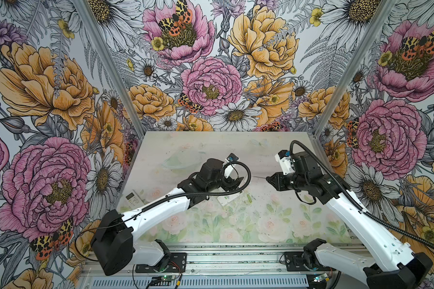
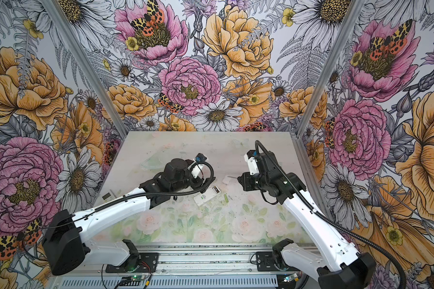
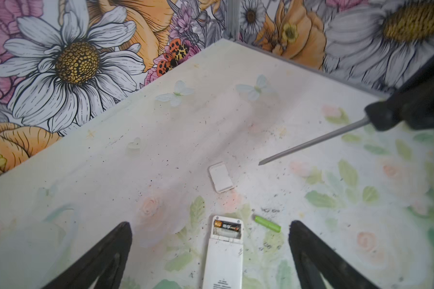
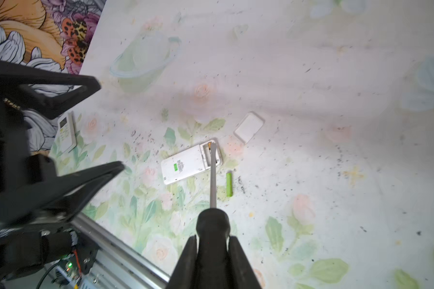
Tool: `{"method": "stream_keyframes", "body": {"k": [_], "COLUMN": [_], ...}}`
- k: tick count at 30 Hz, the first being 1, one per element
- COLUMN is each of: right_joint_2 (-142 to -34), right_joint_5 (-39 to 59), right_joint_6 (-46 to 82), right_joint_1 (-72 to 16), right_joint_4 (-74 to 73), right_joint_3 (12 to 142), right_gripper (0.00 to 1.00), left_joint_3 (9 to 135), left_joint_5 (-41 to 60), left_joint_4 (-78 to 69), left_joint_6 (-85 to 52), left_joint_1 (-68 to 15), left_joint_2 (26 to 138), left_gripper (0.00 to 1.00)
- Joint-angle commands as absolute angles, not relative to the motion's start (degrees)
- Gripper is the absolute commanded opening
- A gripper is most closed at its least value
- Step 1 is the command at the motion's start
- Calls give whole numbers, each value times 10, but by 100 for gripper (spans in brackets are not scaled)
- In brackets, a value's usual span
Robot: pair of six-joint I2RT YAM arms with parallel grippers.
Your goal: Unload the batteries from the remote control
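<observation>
The desk (image 1: 261, 220) has pale flowers painted on it. The left hand (image 3: 209, 224) is spread wide open and holds nothing. It hangs over the end of the white remote control (image 3: 223, 262), and in the left wrist view one black finger (image 3: 110, 250) shows on each side of the remote. The right hand (image 4: 212, 240) is squeezed tight on the black handle of a screwdriver (image 4: 212, 180). In the left wrist view the thin metal tip is apart from the remote and points out over the desk near the little white cover (image 3: 221, 177).

The remote control lies face down near the middle of the desk, with its battery box open. Another small white remote (image 4: 67, 132) lies by the left edge of the desk, well apart. The cover lies flat on the desk, near the open end of the remote.

One black battery with a gold end (image 3: 227, 226) sits inside the open box. One lime green battery (image 3: 267, 223) lies on the desk just beside the remote.
</observation>
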State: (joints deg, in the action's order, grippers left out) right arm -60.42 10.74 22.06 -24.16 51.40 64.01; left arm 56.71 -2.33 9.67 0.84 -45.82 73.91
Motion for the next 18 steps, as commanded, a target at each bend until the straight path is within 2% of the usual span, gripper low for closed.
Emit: {"method": "stream_keyframes", "body": {"k": [1,7,13,18], "right_joint_2": [-622,-687,-703,-690], "right_joint_5": [45,91,124,148], "right_joint_6": [195,124,105,81], "right_joint_1": [-230,-205,-204,-203], "right_joint_4": [501,494,477,469], "right_joint_3": [652,697,693,673], "right_gripper": [0,0,0,0], "left_joint_3": [606,636,600,615], "left_joint_5": [-64,-95,-95,-105], "left_joint_4": [207,402,410,403], "left_joint_6": [-242,-548,-773,-872], "left_joint_1": [-464,-486,-525,-553], "left_joint_2": [705,697,725,808], "left_gripper": [99,99,99,99]}}
